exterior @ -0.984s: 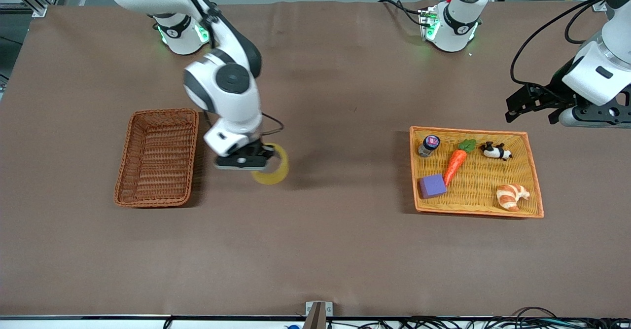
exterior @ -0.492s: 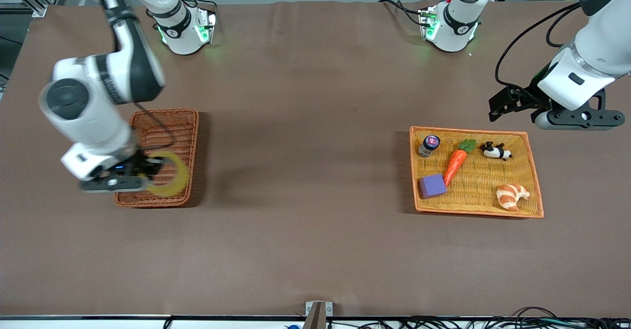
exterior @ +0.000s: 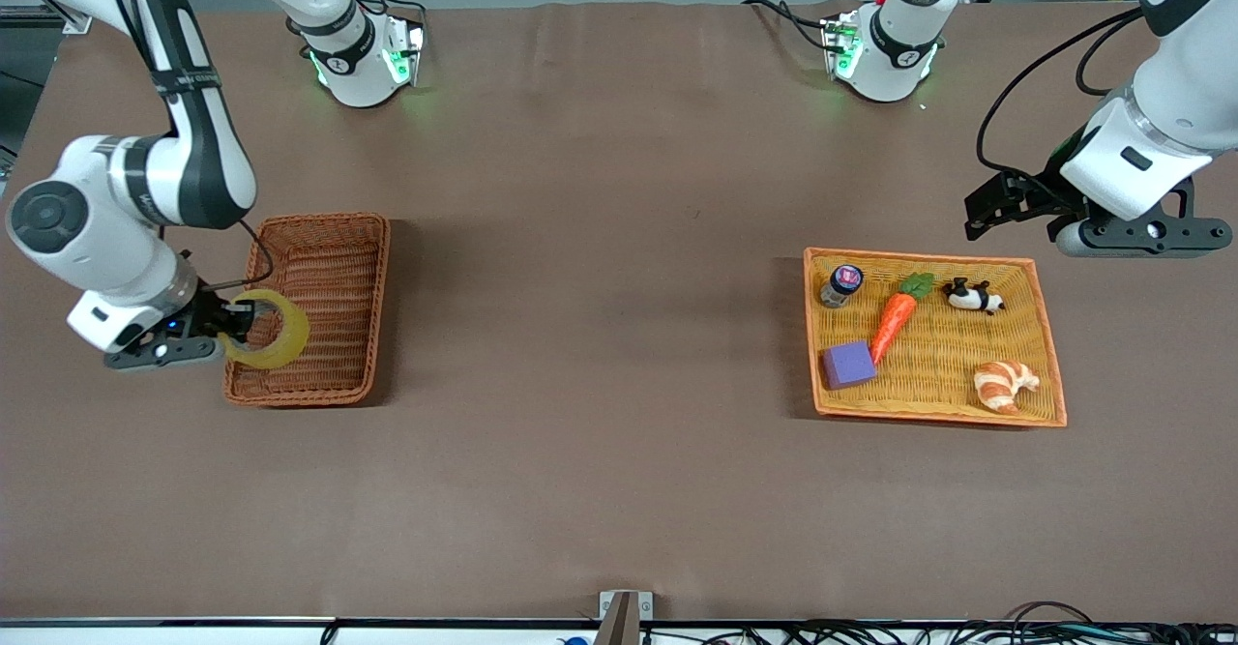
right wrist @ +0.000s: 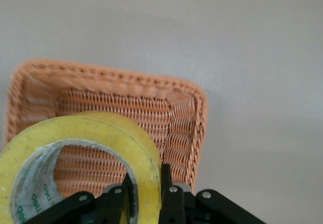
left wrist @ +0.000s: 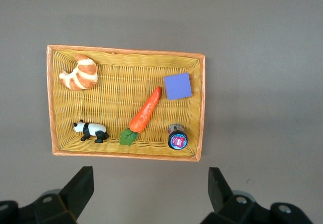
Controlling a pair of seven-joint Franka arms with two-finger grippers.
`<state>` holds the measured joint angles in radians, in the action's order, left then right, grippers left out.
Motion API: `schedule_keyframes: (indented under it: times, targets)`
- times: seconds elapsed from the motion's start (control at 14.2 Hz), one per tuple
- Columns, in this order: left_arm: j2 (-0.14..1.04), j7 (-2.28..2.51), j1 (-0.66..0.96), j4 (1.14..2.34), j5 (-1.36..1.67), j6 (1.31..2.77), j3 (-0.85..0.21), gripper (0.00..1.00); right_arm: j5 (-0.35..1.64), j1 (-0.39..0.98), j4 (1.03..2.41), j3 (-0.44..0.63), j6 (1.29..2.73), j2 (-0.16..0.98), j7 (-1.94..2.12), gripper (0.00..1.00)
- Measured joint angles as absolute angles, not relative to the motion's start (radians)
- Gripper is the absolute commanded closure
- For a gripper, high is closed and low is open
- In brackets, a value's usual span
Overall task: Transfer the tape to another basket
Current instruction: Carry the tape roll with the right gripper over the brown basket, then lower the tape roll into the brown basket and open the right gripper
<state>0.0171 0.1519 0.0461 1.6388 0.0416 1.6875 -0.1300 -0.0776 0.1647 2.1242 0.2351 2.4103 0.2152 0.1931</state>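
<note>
My right gripper [exterior: 232, 328] is shut on the yellowish tape roll [exterior: 275, 333] and holds it over the corner of the reddish-brown basket [exterior: 329, 224] that is nearest the front camera and toward the right arm's end. In the right wrist view the fingers [right wrist: 165, 183] pinch the wall of the tape [right wrist: 91, 135], one inside the grey core and one outside, with the basket [right wrist: 176, 118] below. My left gripper [exterior: 977, 215] is open and empty, high in the air above the table beside the orange-yellow tray [exterior: 1049, 355]; its fingers [left wrist: 216, 188] stand wide apart.
The orange-yellow wicker tray [left wrist: 126, 50] at the left arm's end holds a croissant [exterior: 1006, 384], a purple block [exterior: 848, 365], a carrot [exterior: 895, 321], a panda figure [exterior: 972, 295] and a small jar [exterior: 841, 283]. Cables hang along the table's front edge.
My right arm carried the tape from mid-table across to the reddish-brown basket, then drew back over its near corner. My left arm shifted slightly by the tray.
</note>
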Motion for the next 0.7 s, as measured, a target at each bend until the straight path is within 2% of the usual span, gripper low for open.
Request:
schedule_keyframes:
  times: [0.28, 0.49, 0.56, 0.63, 0.7]
  targets:
    - [0.013, 0.153, 0.029, 1.649, 0.041, 1.721, -0.13, 0.0, -0.077, 0.165, 2.362, 0.235, 2.706, 0.209, 0.195, 0.97]
    - [0.005, 0.153, 0.026, 1.667, 0.041, 1.749, -0.13, 0.0, -0.077, 0.165, 2.445, 0.235, 2.828, 0.227, 0.195, 0.9]
    - [0.003, 0.153, 0.026, 1.669, 0.041, 1.753, -0.13, 0.0, -0.077, 0.165, 2.458, 0.235, 2.848, 0.238, 0.195, 0.74]
    - [0.002, 0.153, 0.026, 1.671, 0.035, 1.76, -0.13, 0.0, -0.077, 0.165, 2.461, 0.235, 2.854, 0.248, 0.195, 0.45]
    - [0.002, 0.153, 0.026, 1.672, 0.022, 1.767, -0.13, 0.0, -0.077, 0.166, 2.461, 0.235, 2.856, 0.255, 0.195, 0.12]
